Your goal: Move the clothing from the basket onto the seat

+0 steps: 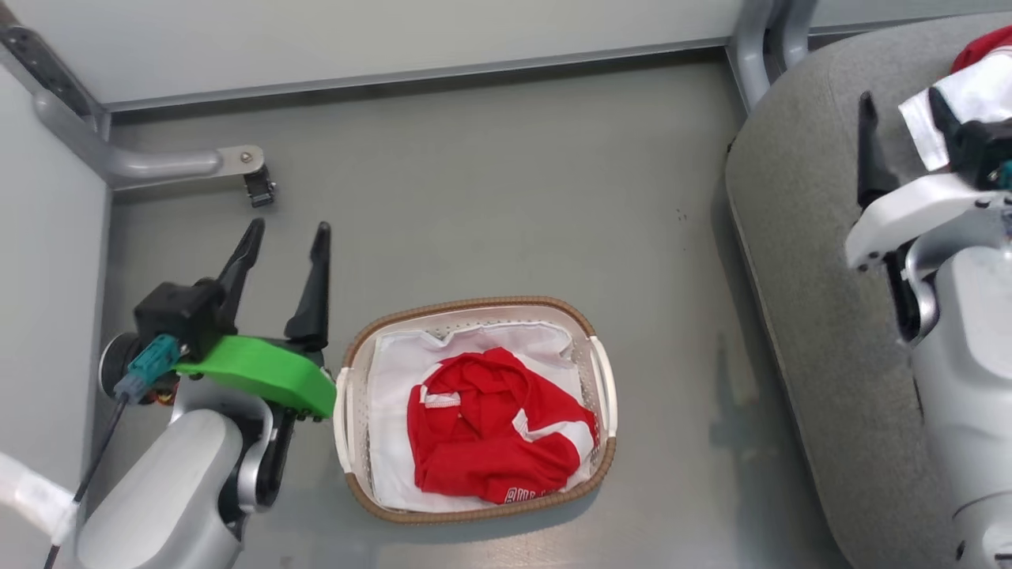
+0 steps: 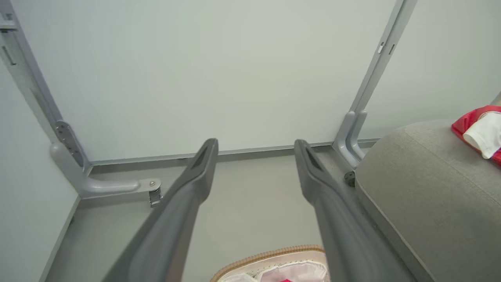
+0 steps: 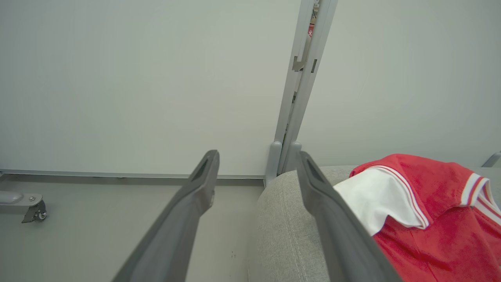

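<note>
One red garment (image 1: 490, 431) lies crumpled on the white liner (image 1: 395, 379) inside the basket (image 1: 474, 303), just right of the left pincer (image 1: 288, 229), released and empty over the floor (image 1: 490, 197); the other garment (image 3: 430, 211), red with white panels, rests on the grey seat (image 3: 282, 219) beside the right pincer (image 3: 257, 156), likewise released, grasping nothing.

**Basket on the floor, seat to its right**

The basket (image 1: 474, 303) stands on the floor (image 1: 490, 197), with one garment (image 1: 490, 435) lying in it on the liner (image 1: 393, 411). The seat (image 1: 798, 276) is well to the basket's right, and a second garment (image 1: 980, 87) lies on its far part. The left tool (image 1: 288, 229) hangs just left of the basket. The right tool (image 1: 901, 99) is over the seat, close by the second garment. A wall (image 1: 356, 32) runs behind.
</note>
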{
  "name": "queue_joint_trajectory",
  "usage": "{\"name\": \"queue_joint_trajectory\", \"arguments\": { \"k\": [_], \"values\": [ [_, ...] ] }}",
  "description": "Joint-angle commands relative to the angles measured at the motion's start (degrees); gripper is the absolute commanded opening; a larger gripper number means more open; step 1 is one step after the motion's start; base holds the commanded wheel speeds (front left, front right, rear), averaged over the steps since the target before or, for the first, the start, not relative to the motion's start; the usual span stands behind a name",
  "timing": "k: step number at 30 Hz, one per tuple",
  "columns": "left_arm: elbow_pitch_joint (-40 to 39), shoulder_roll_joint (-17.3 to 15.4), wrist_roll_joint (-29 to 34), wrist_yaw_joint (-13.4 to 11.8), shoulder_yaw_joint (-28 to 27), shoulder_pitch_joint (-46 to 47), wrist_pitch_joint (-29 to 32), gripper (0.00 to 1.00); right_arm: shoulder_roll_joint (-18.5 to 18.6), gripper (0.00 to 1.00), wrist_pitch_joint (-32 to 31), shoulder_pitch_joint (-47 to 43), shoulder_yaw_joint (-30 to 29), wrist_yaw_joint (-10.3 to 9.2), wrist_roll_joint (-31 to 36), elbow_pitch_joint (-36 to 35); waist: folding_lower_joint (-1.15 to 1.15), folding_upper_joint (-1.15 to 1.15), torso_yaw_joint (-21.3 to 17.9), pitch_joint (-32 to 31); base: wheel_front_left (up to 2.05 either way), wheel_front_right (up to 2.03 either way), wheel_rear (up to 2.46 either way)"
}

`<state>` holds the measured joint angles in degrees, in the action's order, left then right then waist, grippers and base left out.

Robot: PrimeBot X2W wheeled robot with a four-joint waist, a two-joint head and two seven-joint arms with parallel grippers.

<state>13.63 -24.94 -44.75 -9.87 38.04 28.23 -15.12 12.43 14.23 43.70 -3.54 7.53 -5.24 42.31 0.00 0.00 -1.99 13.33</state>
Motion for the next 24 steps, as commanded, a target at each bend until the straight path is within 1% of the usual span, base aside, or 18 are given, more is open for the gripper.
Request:
{"name": "queue_joint_trajectory", "arguments": {
  "k": [1,5,6,11,17,21,24],
  "values": [
    [-0.06,-0.26,1.14,-0.32,-1.95,-2.75,-0.03,1.0,-0.68,1.0,0.5,-2.39,-0.47,-0.08,-0.24,-0.88,0.0,0.0,2.6,-2.71,0.0,0.0,0.0],
    [-0.42,0.93,3.07,0.03,-8.3,-9.53,-0.03,1.0,-4.1,1.0,0.91,-8.21,-0.6,-0.08,1.53,-4.79,0.0,0.0,3.68,-4.36,0.0,0.0,0.0],
    [-0.4,1.28,3.36,0.16,-9.15,-10.58,-0.03,1.0,-4.53,1.0,0.95,-9.17,-0.55,-0.08,1.92,-5.61,0.0,0.0,3.79,-4.63,0.0,0.0,0.0],
    [-0.84,4.02,5.09,0.84,-15.05,-17.42,-0.04,1.0,-7.97,1.0,1.0,-17.12,-0.37,-0.08,3.04,-13.48,0.0,0.0,3.67,-6.29,0.0,0.0,0.0],
    [-0.37,6.56,8.05,2.46,-17.6,-22.58,-0.04,1.0,-9.36,1.0,1.02,-27.01,0.65,-0.08,3.07,-20.43,0.0,0.0,3.87,-8.38,0.0,0.0,0.0],
    [0.34,8.11,9.12,3.43,-18.42,-25.21,-0.04,1.0,-9.36,1.0,1.03,-33.3,2.37,-0.08,-0.51,-23.04,0.0,0.0,4.1,-9.8,0.0,0.0,0.0],
    [0.32,9.14,9.57,4.16,-19.84,-26.73,-0.04,1.0,-9.39,1.0,1.03,-36.91,2.13,-0.08,-2.53,-24.33,0.0,0.0,3.93,-10.75,0.0,0.0,0.0]
  ]
}}
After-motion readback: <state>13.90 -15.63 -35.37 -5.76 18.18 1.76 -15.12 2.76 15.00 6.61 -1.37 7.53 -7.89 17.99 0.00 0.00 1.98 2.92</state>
